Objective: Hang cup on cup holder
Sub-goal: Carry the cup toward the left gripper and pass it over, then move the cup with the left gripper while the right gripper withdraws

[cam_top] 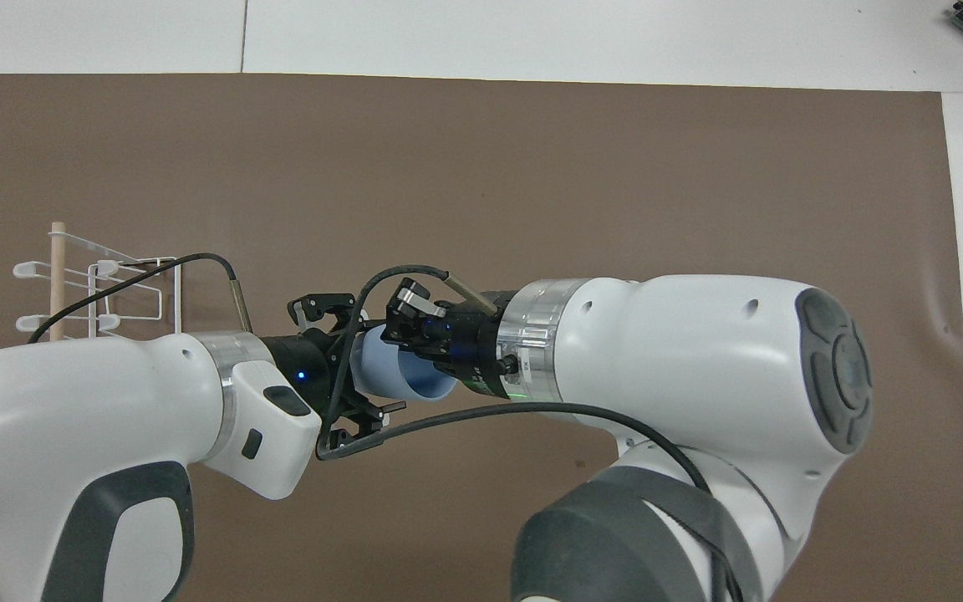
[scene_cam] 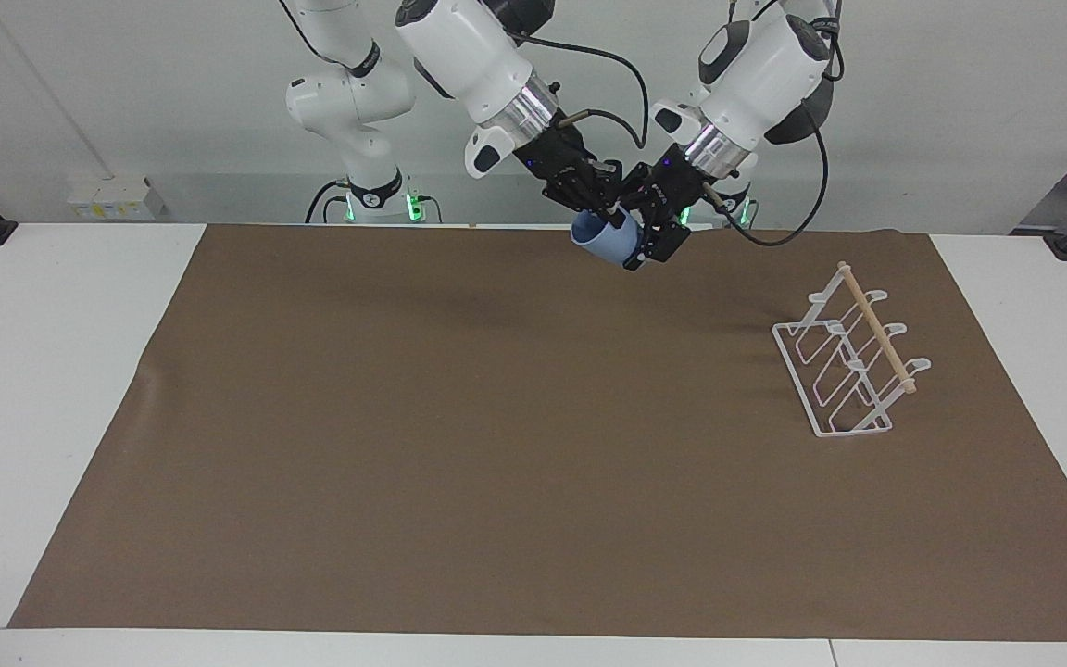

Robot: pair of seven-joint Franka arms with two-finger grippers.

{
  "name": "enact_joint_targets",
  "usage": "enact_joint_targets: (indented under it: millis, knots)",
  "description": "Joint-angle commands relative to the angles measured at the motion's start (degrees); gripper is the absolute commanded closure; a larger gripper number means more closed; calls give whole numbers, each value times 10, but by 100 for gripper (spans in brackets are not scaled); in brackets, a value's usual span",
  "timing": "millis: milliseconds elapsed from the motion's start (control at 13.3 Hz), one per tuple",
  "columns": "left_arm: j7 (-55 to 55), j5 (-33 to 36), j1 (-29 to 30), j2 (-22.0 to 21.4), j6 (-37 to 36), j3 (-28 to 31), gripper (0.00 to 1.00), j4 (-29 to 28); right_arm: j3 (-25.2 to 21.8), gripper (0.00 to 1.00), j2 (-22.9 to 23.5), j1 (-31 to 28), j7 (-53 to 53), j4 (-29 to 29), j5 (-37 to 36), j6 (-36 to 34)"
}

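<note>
Above the table, the right claw grips the cup by its rim, tilted in the air. The left claw, spread wide, straddles the cup's base end. The holder stands well apart, toward the left arm's end.

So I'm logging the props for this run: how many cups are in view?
1. The cup is up in the air over the middle part of the mat, gripped at its rim by the right gripper, with the left gripper open around its base. None hangs on the cup holder.
</note>
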Motion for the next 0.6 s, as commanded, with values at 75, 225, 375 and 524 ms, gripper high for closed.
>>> enact_joint_targets:
  millis: [75, 225, 375, 524]
  knots:
    - [-7, -9, -15, -3, -2, 6, 100, -2, 0, 100, -1, 1, 6, 1, 17, 10]
    - [-6, -9, -10, 1, -12, 7, 100, 4, 0, 100, -1, 0, 6, 1, 17, 9]
    - [-8, -8, -8, 3, -18, 7, 100, 11, 0, 100, -1, 0, 6, 1, 17, 8]
    - [-11, 8, -4, 8, -31, 9, 100, 29, 0, 91, -1, -1, 6, 1, 17, 7]
